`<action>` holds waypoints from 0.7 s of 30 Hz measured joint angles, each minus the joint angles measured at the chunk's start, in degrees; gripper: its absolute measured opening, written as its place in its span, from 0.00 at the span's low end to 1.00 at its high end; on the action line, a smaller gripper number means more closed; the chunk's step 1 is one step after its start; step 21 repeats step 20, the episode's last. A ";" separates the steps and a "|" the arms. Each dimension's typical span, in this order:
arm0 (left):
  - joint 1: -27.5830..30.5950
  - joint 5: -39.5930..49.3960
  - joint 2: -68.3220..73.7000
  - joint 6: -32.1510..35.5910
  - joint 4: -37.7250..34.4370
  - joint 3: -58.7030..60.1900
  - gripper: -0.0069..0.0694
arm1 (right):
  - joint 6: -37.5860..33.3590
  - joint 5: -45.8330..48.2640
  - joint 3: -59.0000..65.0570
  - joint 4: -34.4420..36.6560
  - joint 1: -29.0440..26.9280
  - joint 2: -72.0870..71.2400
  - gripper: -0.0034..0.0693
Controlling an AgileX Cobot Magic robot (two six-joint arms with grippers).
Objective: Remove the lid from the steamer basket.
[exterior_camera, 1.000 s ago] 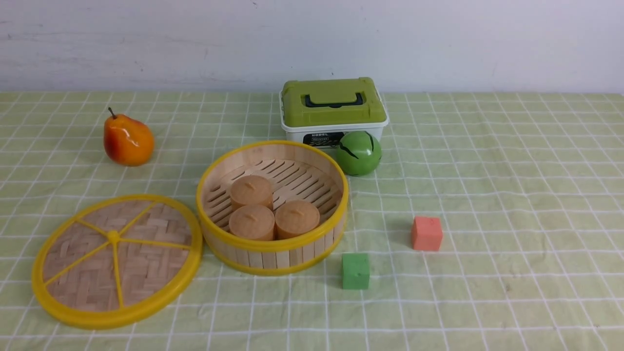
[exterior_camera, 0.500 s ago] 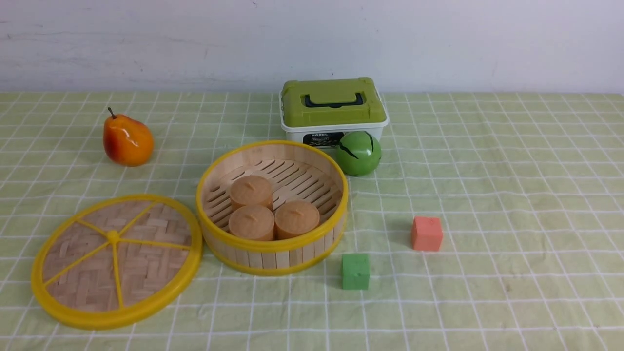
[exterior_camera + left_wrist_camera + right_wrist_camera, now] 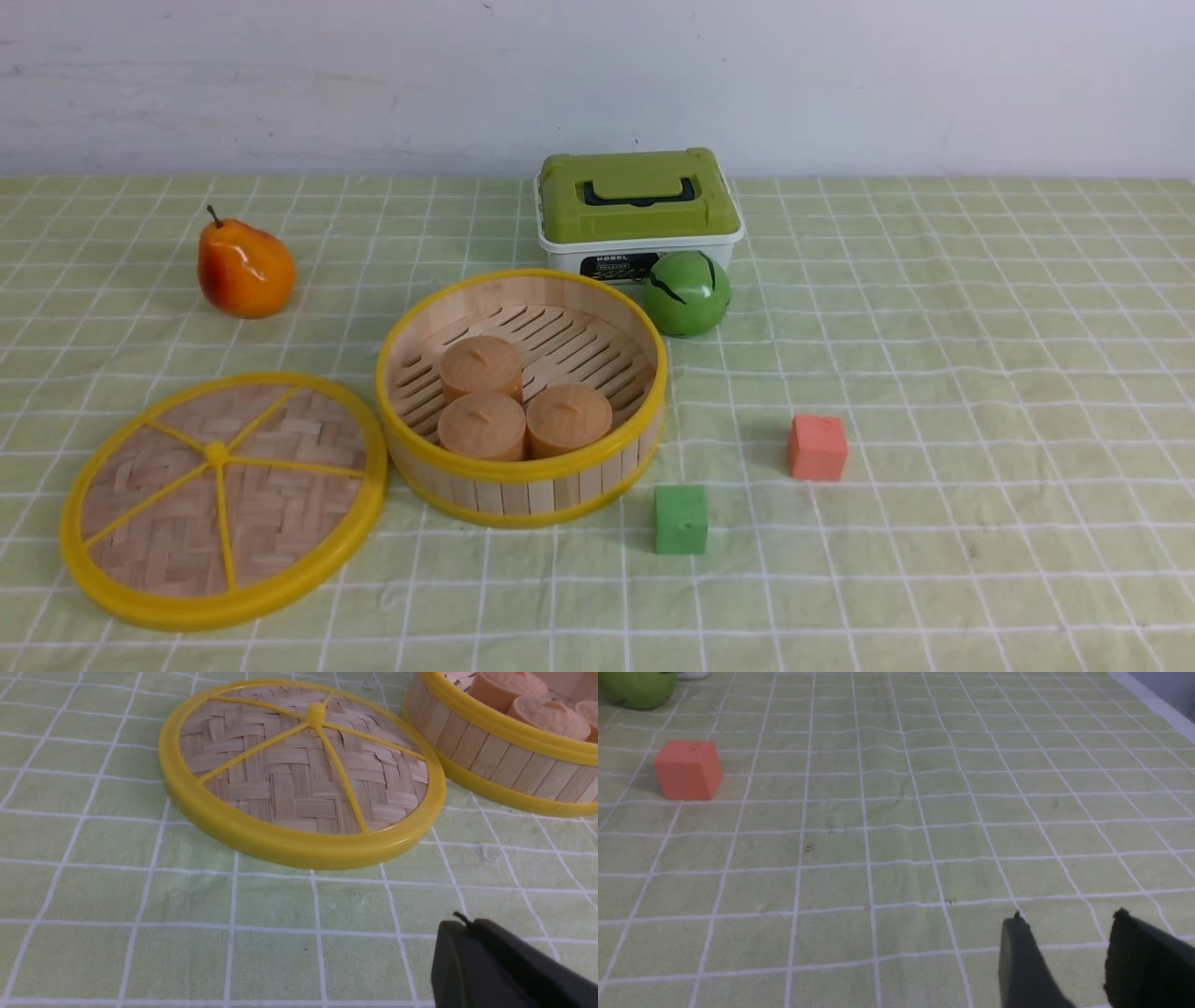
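Observation:
The lid (image 3: 224, 499), a woven bamboo disc with a yellow rim and spokes, lies flat on the cloth, touching the left side of the steamer basket (image 3: 521, 481). The basket stands uncovered with three tan buns (image 3: 523, 399) inside. In the left wrist view the lid (image 3: 299, 774) lies apart from my left gripper (image 3: 465, 926), whose fingers are pressed together with nothing between them; the basket's wall (image 3: 495, 760) shows beyond the lid. My right gripper (image 3: 1069, 921) is open and empty above bare cloth. Neither gripper shows in the front view.
An orange pear (image 3: 245, 269) sits at the far left. A white box with a green lid (image 3: 637, 207) and a green ball (image 3: 687, 293) stand behind the basket. A green cube (image 3: 681, 519) and an orange cube (image 3: 817, 447) lie to its right.

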 joint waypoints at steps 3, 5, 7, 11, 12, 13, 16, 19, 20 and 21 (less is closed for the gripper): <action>0.00 0.00 0.00 0.00 0.00 0.00 0.09 | 0.00 0.00 0.00 0.00 0.00 0.00 0.38; 0.00 0.00 0.00 0.00 0.00 0.00 0.09 | 0.00 0.00 0.00 0.00 0.00 0.00 0.38; 0.00 0.00 0.00 0.00 0.00 0.00 0.09 | 0.00 0.00 0.00 0.00 0.00 0.00 0.38; 0.00 0.00 0.00 0.00 0.00 0.00 0.10 | 0.00 0.00 0.00 0.00 0.00 0.00 0.38; 0.00 0.00 0.00 0.00 0.00 0.00 0.10 | 0.00 0.00 0.00 0.00 0.00 0.00 0.38; 0.00 0.00 0.00 0.00 0.00 0.00 0.10 | 0.00 0.00 0.00 0.00 0.00 0.00 0.38; 0.00 0.00 0.00 0.00 0.00 0.00 0.10 | 0.00 0.00 0.00 0.00 0.00 0.00 0.38; 0.00 0.00 0.00 0.00 0.00 0.00 0.10 | 0.00 0.00 0.00 0.00 0.00 0.00 0.38; 0.00 0.00 0.00 0.00 0.00 0.00 0.10 | 0.00 0.00 0.00 0.00 0.00 0.00 0.38; 0.00 0.00 0.00 0.00 0.00 0.00 0.10 | 0.00 0.00 0.00 0.00 0.00 0.00 0.38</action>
